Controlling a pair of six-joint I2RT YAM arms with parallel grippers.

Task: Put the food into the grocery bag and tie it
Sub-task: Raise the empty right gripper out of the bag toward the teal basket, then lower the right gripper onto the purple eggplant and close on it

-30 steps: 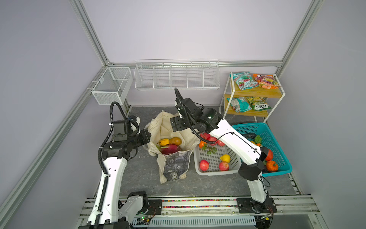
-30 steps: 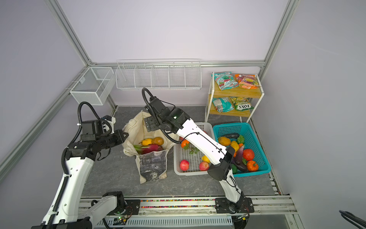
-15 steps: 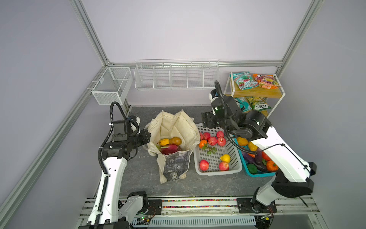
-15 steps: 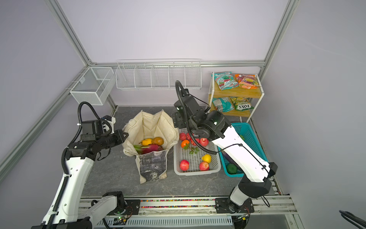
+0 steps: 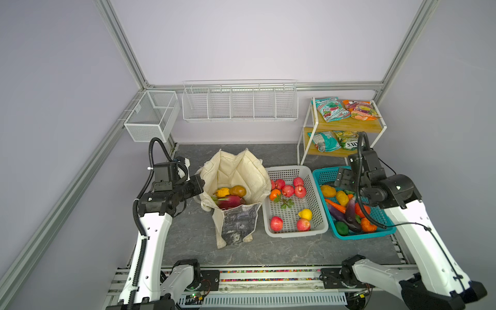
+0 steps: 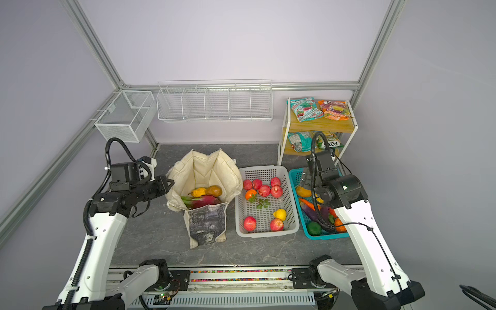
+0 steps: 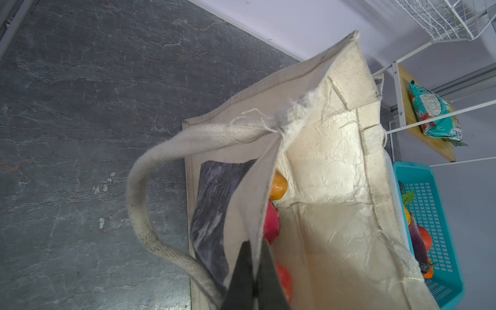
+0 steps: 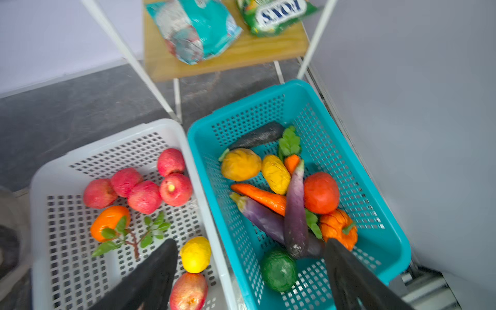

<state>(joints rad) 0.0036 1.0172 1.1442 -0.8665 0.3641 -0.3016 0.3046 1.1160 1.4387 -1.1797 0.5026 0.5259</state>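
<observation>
Left end effector [image 7: 255,245] is clamping grocery bag [image 5: 236,173] rim; right end effector [image 8: 251,241] is hovering, jaws apart, over teal basket [image 8: 303,86].

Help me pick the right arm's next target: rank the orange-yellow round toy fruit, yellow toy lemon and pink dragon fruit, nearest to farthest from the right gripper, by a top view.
1. Orange-yellow round toy fruit: teal plastic basket, beside the right gripper.
2. Yellow toy lemon: white perforated basket, front.
3. Pink dragon fruit: in the cream canvas bag, far left.
</observation>
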